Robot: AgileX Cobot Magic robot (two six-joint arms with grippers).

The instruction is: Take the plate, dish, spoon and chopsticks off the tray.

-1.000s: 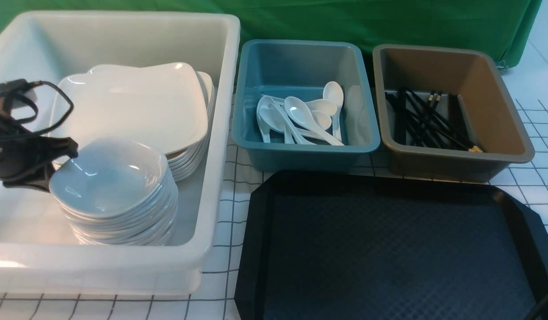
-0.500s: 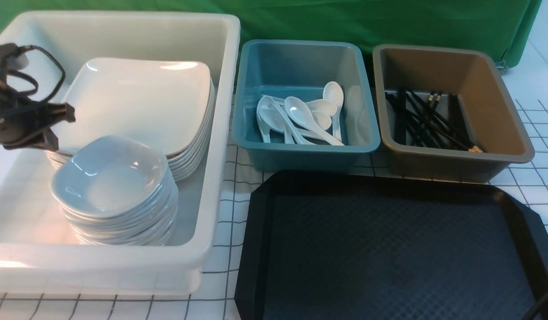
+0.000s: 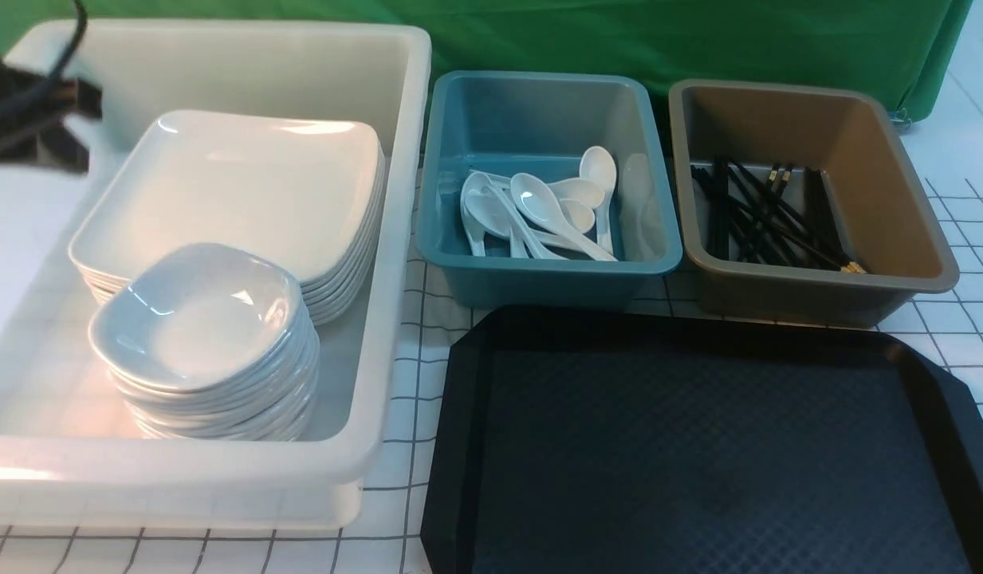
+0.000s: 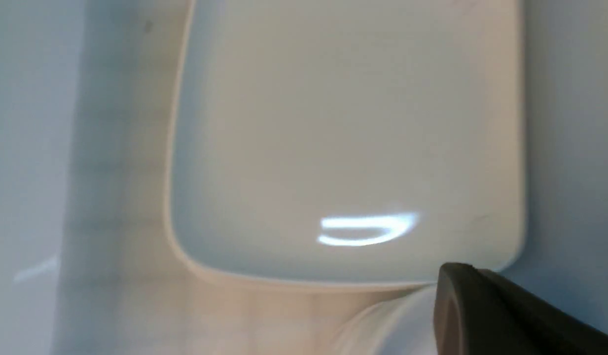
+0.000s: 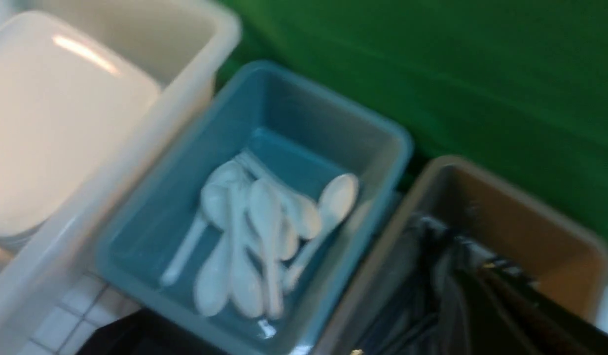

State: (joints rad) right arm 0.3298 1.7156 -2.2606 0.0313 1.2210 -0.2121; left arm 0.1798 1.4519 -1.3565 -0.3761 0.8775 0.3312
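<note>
Overhead, the left gripper hangs blurred above the plate in the white tub — jaws unreadable — while the unseen right gripper is closed.

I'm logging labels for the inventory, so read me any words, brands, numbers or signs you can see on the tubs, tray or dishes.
None: no readable text in any view.
White tub, blue tub, brown tub, black tray: no print visible.
Top plate, spoons: plain white.
Chopsticks: gold tips, too small to read any marking.
</note>
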